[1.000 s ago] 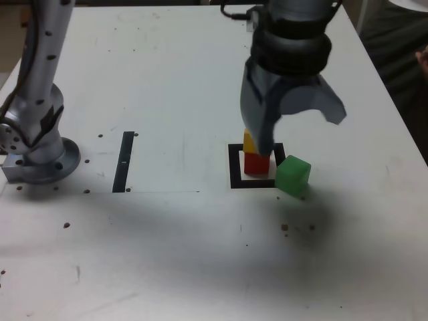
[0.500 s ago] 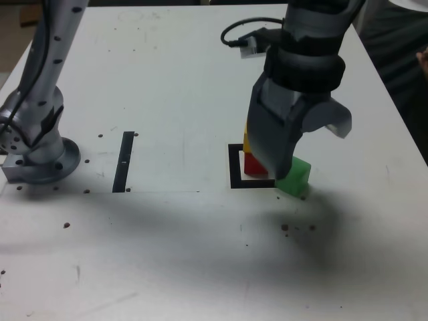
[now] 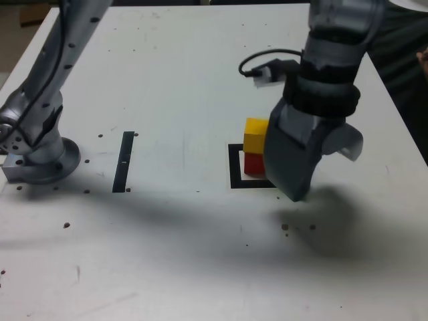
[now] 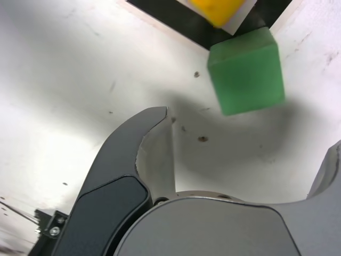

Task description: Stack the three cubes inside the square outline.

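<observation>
White table (image 3: 167, 80): green cube (image 4: 246, 72) between open claw (image 4: 250, 133) tips

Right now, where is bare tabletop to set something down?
Free: between the straight black tape strip and the black square outline. Crowded: the outline, with yellow cube on red cube, green cube and open tool.

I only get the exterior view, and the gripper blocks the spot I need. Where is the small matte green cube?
Observer: The green cube sits on the white table, just ahead of the gripper, by a corner of the black tape square outline.
Operator: Is it gripped?
Observer: No. In the wrist view the jaws stand wide open, and the cube lies beyond their tips, touched by neither.
</observation>
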